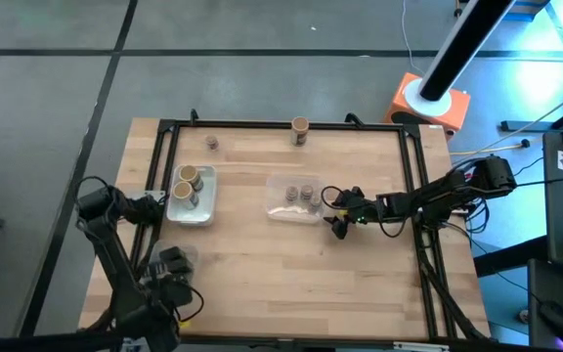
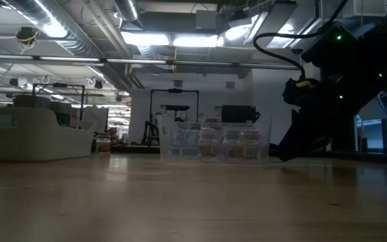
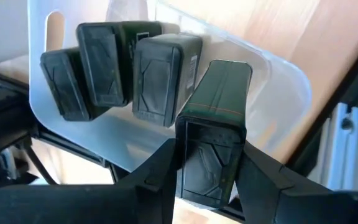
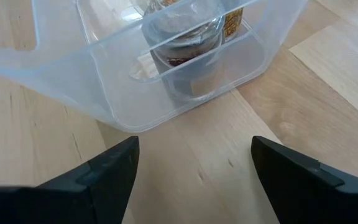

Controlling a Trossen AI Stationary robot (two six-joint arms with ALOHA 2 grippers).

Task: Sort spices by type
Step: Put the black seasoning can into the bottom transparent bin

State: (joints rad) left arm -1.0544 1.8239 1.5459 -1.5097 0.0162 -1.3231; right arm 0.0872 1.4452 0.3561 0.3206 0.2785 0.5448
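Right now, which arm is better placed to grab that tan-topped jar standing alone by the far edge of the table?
Probably the right. Its hand is open and empty beside the middle tray; the left hand is shut on a dark packet.

My overhead looks straight down on the surface (image 1: 291, 254); low cam sits level; both share the clear tray (image 1: 292, 200), frame centre.

Industrial lab/workshop: exposed ceiling ducts (image 2: 79, 33), strip lighting (image 2: 180, 40), equipment racks (image 2: 173, 114), grey floor (image 1: 47, 78), framed wooden tabletop (image 1: 291, 274).
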